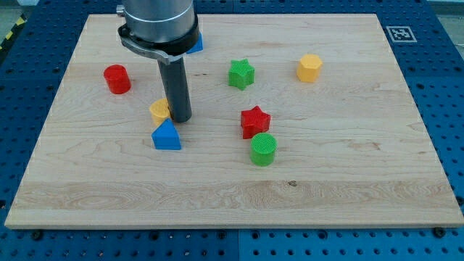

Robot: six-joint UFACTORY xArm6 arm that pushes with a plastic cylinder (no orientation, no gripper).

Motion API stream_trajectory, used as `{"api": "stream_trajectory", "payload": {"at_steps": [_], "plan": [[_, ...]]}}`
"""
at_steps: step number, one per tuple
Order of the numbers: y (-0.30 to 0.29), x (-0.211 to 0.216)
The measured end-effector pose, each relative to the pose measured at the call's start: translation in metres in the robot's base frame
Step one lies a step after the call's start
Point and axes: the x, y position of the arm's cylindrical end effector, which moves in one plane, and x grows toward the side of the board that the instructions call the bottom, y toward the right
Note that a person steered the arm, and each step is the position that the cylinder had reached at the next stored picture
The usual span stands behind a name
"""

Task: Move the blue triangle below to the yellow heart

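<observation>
The blue triangle [167,136] lies on the wooden board left of centre. The yellow heart [159,110] sits just above it, partly hidden behind my rod. My tip [180,118] rests on the board right beside the yellow heart, at its right, and just above and right of the blue triangle.
A red cylinder [116,79] is at the left. A green star [241,74] and a yellow hexagon [309,68] lie toward the top right. A red star [254,121] and a green cylinder [263,149] sit at centre. Another blue block [196,45] peeks out behind the arm.
</observation>
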Motion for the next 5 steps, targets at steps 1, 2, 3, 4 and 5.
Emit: {"api": "stream_trajectory", "payload": {"at_steps": [1, 2, 3, 4, 5], "plan": [[0.003, 0.005], [-0.001, 0.028], [-0.023, 0.036], [-0.022, 0.036], [0.005, 0.036]]}}
